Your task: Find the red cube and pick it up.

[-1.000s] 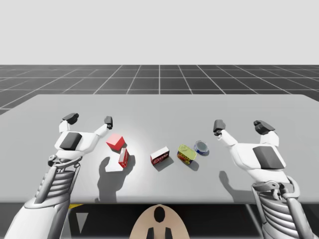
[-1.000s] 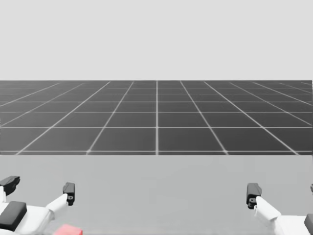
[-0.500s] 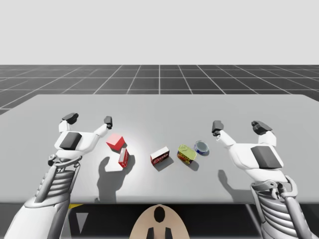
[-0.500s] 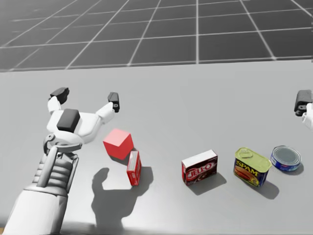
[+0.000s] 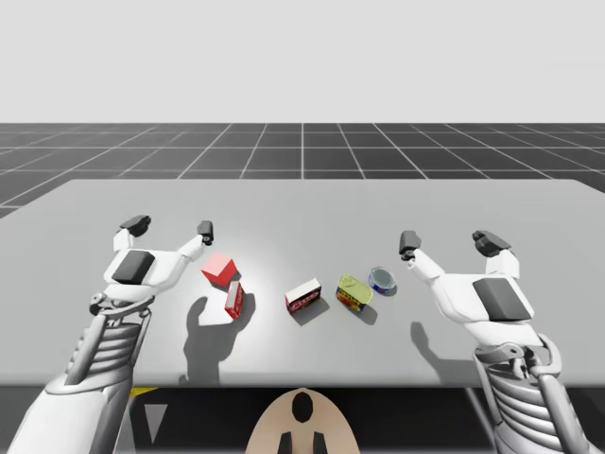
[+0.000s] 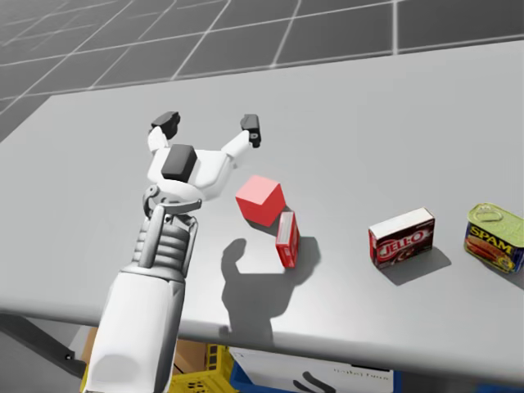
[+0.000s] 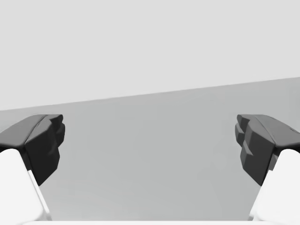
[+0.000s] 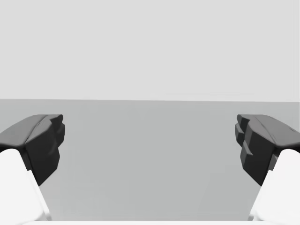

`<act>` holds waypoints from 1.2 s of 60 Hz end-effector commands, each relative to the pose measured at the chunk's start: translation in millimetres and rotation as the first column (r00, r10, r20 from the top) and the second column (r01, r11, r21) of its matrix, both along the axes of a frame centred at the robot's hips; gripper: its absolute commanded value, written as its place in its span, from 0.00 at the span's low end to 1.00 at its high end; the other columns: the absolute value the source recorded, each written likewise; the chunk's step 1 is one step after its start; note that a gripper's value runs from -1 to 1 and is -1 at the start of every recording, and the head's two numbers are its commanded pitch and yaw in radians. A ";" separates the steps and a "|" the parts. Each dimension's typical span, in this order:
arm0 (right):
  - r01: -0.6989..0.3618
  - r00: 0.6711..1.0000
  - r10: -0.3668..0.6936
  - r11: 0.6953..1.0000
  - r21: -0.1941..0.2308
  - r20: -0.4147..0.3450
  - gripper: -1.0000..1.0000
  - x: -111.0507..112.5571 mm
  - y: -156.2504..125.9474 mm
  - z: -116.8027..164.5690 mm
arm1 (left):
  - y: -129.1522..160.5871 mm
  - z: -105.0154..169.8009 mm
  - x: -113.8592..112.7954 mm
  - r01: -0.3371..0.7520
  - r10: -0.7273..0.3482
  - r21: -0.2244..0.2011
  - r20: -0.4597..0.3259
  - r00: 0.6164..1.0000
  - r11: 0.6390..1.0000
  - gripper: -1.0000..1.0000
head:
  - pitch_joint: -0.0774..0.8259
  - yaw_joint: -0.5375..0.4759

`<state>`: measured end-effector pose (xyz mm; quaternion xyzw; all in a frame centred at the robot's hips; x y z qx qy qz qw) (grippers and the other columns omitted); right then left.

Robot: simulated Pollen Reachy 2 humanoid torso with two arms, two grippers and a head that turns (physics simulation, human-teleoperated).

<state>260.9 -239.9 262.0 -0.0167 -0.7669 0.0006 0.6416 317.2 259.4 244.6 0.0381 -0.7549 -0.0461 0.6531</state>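
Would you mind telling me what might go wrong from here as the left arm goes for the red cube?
The small red box stands close beside the red cube, so a finger lowered there may tip it or clamp both.
Both are red, so the box might be grabbed by mistake.
The open left end effector sits beside the cube, not over it; a low sideways approach may shove it.

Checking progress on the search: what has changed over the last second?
My head has turned down and left, onto the red cube. My right tool drifted slightly left. Nothing was grasped: the left tool and the cube stayed put, and both tools are open.
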 end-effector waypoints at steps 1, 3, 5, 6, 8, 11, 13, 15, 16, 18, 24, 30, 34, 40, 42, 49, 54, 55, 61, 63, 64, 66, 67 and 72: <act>0.001 1.000 -0.001 1.000 0.017 -0.005 0.00 -0.3 2.1 -1.1 | 0.7 4.9 -1.9 0.046 -0.047 -0.065 -0.024 0.999 0.997 0.00 | 0.79 0.86; 0.003 1.000 -0.003 1.000 0.018 -0.007 0.00 -0.1 1.9 -1.2 | 1.7 8.7 -3.4 0.061 -0.064 -0.075 -0.035 0.997 0.995 0.00 | 0.78 0.86; 0.005 1.000 -0.005 1.000 0.019 -0.009 0.00 0.0 1.9 -1.2 | 3.0 13.2 -5.3 0.075 -0.080 -0.092 -0.046 0.996 0.993 0.00 | 0.78 0.86; 0.006 1.000 -0.006 1.000 0.021 -0.010 0.00 0.1 1.7 -1.3 | 3.4 14.7 -6.4 0.081 -0.086 -0.100 -0.050 0.995 0.992 0.00 | 0.78 0.86; 0.007 1.000 -0.007 1.000 0.023 -0.012 0.00 -0.2 1.9 -1.1 | 4.5 21.3 -10.8 0.114 -0.122 -0.109 -0.074 0.990 0.988 0.00 | 0.77 0.85; 0.007 1.000 -0.007 1.000 0.024 -0.012 0.00 -0.3 2.1 -0.9 | 6.3 25.4 -14.0 0.129 -0.137 -0.094 -0.084 0.987 0.987 0.00 | 0.77 0.85; 0.007 1.000 -0.007 1.000 0.025 -0.012 0.00 0.1 1.8 -0.7 | 8.0 29.1 -17.4 0.153 -0.163 -0.094 -0.106 0.981 0.984 0.00 | 0.77 0.86; 0.006 1.000 -0.005 1.000 0.026 -0.013 0.00 0.1 2.1 -0.8 | 10.4 31.1 -21.2 0.196 -0.208 -0.084 -0.174 0.963 0.977 0.00 | 0.77 0.86; 0.006 1.000 -0.005 1.000 0.026 -0.013 0.00 0.3 1.9 -0.8 | 11.3 31.3 -22.3 0.206 -0.218 -0.079 -0.197 0.956 0.975 0.00 | 0.77 0.86; 0.005 1.000 -0.005 1.000 0.026 -0.014 0.00 0.5 2.0 -0.8 | 13.7 31.3 -25.2 0.230 -0.241 -0.073 -0.218 0.946 0.970 0.00 | 0.77 0.86; 0.007 1.000 -0.007 1.000 0.029 -0.015 0.00 1.0 1.6 -1.0 | 31.0 23.8 -32.9 0.315 -0.317 -0.061 -0.333 0.888 0.947 0.00 | 0.77 0.86; 0.011 1.000 -0.011 1.000 0.027 -0.016 0.00 1.4 1.6 -1.1 | 49.5 8.1 -33.7 0.323 -0.316 -0.051 -0.391 0.864 0.945 0.00 | 0.77 0.87; 0.012 1.000 -0.012 1.000 0.025 -0.017 0.00 2.0 2.1 -1.5 | 57.0 -2.7 -33.6 0.319 -0.307 -0.047 -0.430 0.849 0.947 0.00 | 0.77 0.87; 0.012 1.000 -0.011 1.000 0.024 -0.018 0.00 2.9 2.6 -2.1 | 64.4 -21.5 -31.5 0.320 -0.310 -0.064 -0.483 0.819 0.945 0.00 | 0.77 0.87; 0.012 1.000 -0.011 1.000 0.023 -0.018 0.00 3.0 2.8 -2.2 | 65.5 -30.4 -29.8 0.323 -0.310 -0.065 -0.503 0.807 0.944 0.00 | 0.77 0.87; 0.012 1.000 -0.012 1.000 0.023 -0.018 0.00 3.5 2.5 -2.5 | 63.0 -50.2 -23.4 0.339 -0.322 -0.074 -0.547 0.773 0.938 0.00 | 0.77 0.87; 0.013 1.000 -0.012 1.000 0.023 -0.017 0.00 3.6 2.2 -2.6 | 60.4 -59.2 -18.4 0.345 -0.332 -0.089 -0.566 0.755 0.935 0.00 | 0.78 0.87; 0.013 1.000 -0.012 1.000 0.023 -0.017 0.00 3.6 2.2 -2.6 | 59.5 -61.2 -17.0 0.347 -0.334 -0.091 -0.570 0.751 0.934 0.00 | 0.78 0.87; 0.013 1.000 -0.012 1.000 0.023 -0.016 0.00 3.6 2.0 -2.7 | 53.0 -66.7 -11.3 0.352 -0.346 -0.107 -0.579 0.738 0.930 0.00 | 0.78 0.87; 0.012 1.000 -0.012 1.000 0.023 -0.016 0.00 3.6 2.0 -2.8 | 49.8 -67.6 -9.2 0.357 -0.353 -0.113 -0.580 0.734 0.927 0.00 | 0.78 0.87; 0.012 1.000 -0.011 1.000 0.023 -0.016 0.00 3.6 2.0 -2.8 | 48.6 -67.9 -8.5 0.358 -0.354 -0.113 -0.580 0.734 0.927 0.00 | 0.78 0.87; 0.012 1.000 -0.011 1.000 0.023 -0.016 0.00 3.7 2.0 -2.8 | 43.1 -68.7 -5.1 0.361 -0.358 -0.117 -0.581 0.731 0.925 0.00 | 0.78 0.87; 0.012 1.000 -0.011 1.000 0.024 -0.016 0.00 3.8 1.9 -2.8 | 41.6 -68.9 -4.3 0.362 -0.361 -0.120 -0.581 0.729 0.924 0.00 | 0.78 0.87; 0.012 1.000 -0.012 1.000 0.023 -0.016 0.00 3.6 1.8 -3.0 | 31.1 -70.3 1.9 0.364 -0.365 -0.125 -0.582 0.726 0.923 0.00 | 0.78 0.87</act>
